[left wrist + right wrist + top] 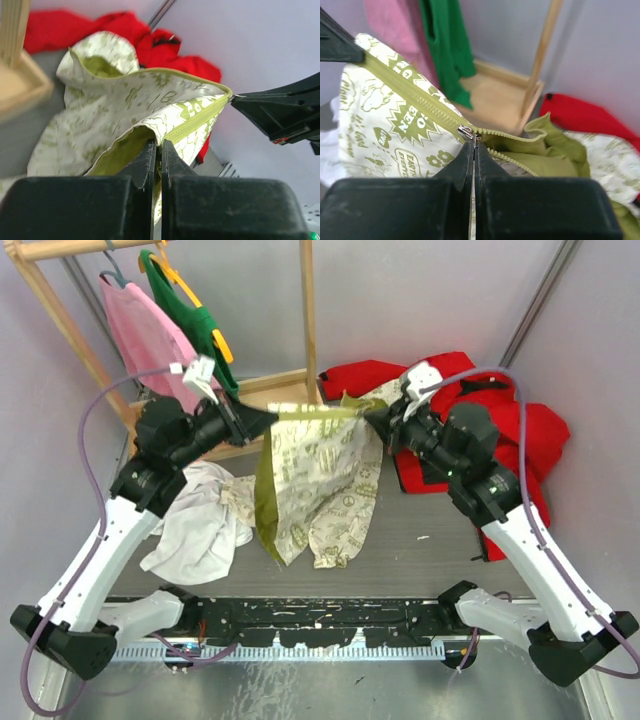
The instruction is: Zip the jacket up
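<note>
The jacket (320, 480), cream with olive prints and olive inside, hangs above the table, stretched between my two grippers. My left gripper (266, 420) is shut on the jacket's zipper end; in the left wrist view its tips (160, 146) pinch the fabric beside the olive zipper (197, 120). My right gripper (372, 416) is shut on the zipper pull; in the right wrist view it (474, 148) closes just under the silver slider (466, 132). The zipper (415, 97) is closed from the slider to the left gripper and open behind the slider, by the olive hood (555, 145).
A bright red jacket (505, 430) lies at the back right under the right arm. A white garment (200, 530) lies at the left. A wooden rack (308, 320) at the back holds a pink garment (150, 335) and a green garment (195, 315).
</note>
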Action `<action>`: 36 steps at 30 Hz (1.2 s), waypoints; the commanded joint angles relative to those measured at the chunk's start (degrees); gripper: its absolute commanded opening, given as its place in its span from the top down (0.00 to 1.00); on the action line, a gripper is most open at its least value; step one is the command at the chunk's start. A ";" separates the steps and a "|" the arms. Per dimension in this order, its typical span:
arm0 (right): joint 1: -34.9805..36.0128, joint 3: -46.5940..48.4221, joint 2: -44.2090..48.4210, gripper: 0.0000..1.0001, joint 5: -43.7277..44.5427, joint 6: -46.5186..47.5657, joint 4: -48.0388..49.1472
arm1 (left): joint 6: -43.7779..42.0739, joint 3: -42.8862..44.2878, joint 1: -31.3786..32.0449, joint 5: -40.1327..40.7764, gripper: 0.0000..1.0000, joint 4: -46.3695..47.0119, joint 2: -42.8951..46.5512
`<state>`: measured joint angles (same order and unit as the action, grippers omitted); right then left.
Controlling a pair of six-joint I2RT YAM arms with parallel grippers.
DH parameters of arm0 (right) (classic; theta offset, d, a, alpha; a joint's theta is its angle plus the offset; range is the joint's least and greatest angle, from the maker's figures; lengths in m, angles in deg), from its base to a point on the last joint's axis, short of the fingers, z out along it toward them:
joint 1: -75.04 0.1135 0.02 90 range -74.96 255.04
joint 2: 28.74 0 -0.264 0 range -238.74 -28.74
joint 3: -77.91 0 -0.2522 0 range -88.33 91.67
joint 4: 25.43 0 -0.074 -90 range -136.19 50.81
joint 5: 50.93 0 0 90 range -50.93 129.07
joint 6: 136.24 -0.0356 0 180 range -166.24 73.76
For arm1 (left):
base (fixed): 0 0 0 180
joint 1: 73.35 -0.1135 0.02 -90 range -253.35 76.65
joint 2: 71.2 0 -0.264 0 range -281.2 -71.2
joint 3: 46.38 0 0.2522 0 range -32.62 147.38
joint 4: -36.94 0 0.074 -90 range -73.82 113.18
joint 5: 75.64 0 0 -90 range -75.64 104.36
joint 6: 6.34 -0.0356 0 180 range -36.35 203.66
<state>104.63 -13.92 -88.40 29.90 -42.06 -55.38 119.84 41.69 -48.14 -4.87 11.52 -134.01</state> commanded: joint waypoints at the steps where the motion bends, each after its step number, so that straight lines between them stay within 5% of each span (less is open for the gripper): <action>1: -0.43 -12.28 -0.45 0.99 -10.13 -7.35 6.83 | -0.45 -13.25 -0.95 2.44 1.00 -2.67 5.18; 8: 0.21 -26.55 -4.16 0.99 -13.32 -12.68 17.03 | 1.22 -32.25 -0.95 8.65 1.00 -5.28 16.36; 15: 0.29 -27.98 -9.76 0.99 -11.61 -12.34 17.79 | 3.08 -42.03 -0.95 12.68 1.00 -5.60 22.80; 28: -4.27 -25.91 -5.90 0.99 11.33 -7.72 8.73 | 2.68 -44.81 -1.04 26.14 1.00 -15.62 29.87; 36: -4.61 -24.93 -5.48 0.99 4.39 -9.15 8.14 | 0.71 -43.48 -1.00 26.46 1.00 -16.58 28.88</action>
<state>101.17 -41.89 -95.57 33.75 -51.37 -48.34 123.03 -3.82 -48.64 17.58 -2.47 -105.01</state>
